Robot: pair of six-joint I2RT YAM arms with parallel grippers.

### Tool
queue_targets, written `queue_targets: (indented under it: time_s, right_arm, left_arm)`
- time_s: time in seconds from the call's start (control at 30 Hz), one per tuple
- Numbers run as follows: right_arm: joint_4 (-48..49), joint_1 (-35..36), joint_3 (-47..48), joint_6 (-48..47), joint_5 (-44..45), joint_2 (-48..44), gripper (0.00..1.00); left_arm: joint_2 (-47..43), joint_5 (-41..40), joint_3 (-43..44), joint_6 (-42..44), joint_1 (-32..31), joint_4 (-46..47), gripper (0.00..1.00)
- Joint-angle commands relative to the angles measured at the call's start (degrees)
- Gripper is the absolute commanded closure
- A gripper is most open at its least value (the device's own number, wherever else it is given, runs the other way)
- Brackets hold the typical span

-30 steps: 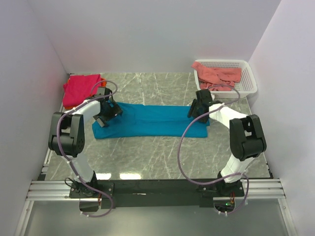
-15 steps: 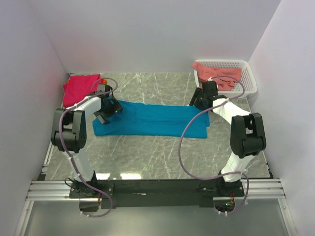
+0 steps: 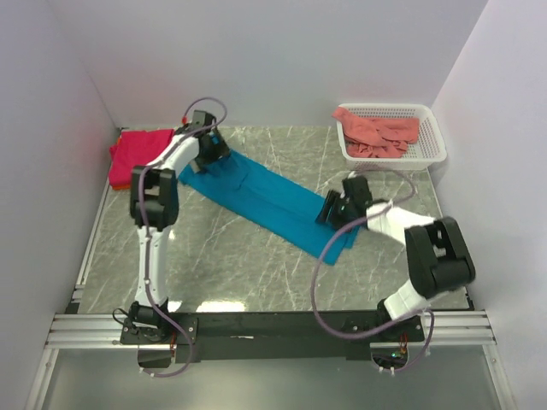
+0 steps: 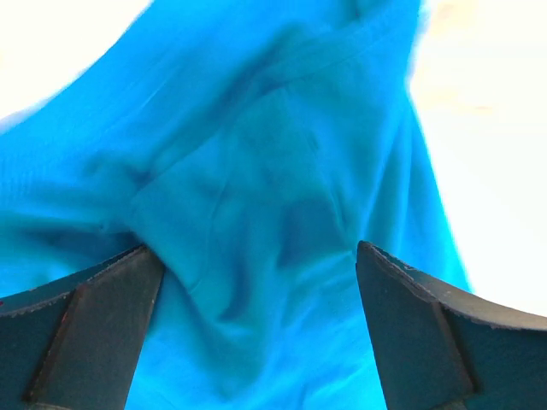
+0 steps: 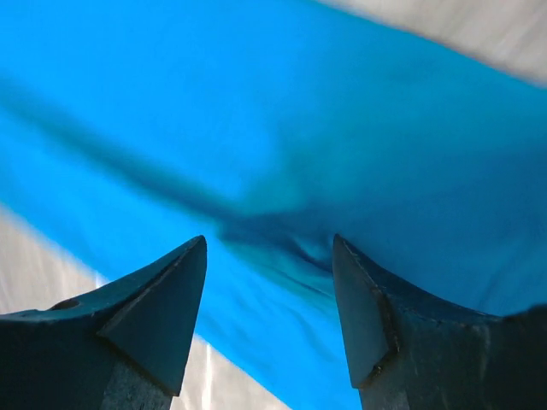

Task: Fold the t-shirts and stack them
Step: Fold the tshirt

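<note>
A white mesh basket (image 3: 438,141) stands at the table's (image 3: 222,265) far right corner. A crumpled salmon-pink t-shirt (image 3: 380,132) lies in it, with one edge draped over the basket's far left rim. The teal-blue t-shirt (image 3: 265,198) is out on the grey marbled top, folded into a long band that runs slantwise from far left to near right. The left gripper (image 3: 212,152) is over the band's far end, its fingers (image 4: 94,316) spread wide and the cloth puckered between them. The right gripper (image 3: 332,209) is at the near end with its fingers (image 5: 154,299) parted and a crease of cloth showing in the gap, not pinched. A folded magenta-pink t-shirt (image 3: 137,154) lies at the far left edge, beside the wall.
</note>
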Motion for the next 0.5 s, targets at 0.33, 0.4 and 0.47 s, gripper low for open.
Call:
queue_targets:
  time_s: [0.33,0.4,0.47]
  right_arm:
    - [2.57,41.77,-16.05,-0.28,-24.60,-11.91,0.32]
    - [0.13,45.19,-12.27,-3.00,-22.33,-11.82,0.32]
    - [-1.29,45.83,-9.64,-4.16,-21.09,-12.35,0.32]
  left_arm:
    - [18.98,12.02,23.89,-0.49,-7.24,5.24,0.01]
    - [20.74,12.46,26.44,-1.19,-8.12,5.40,0.00]
    - [20.93,14.65,25.84,-1.54,-8.48,8.37,0.01]
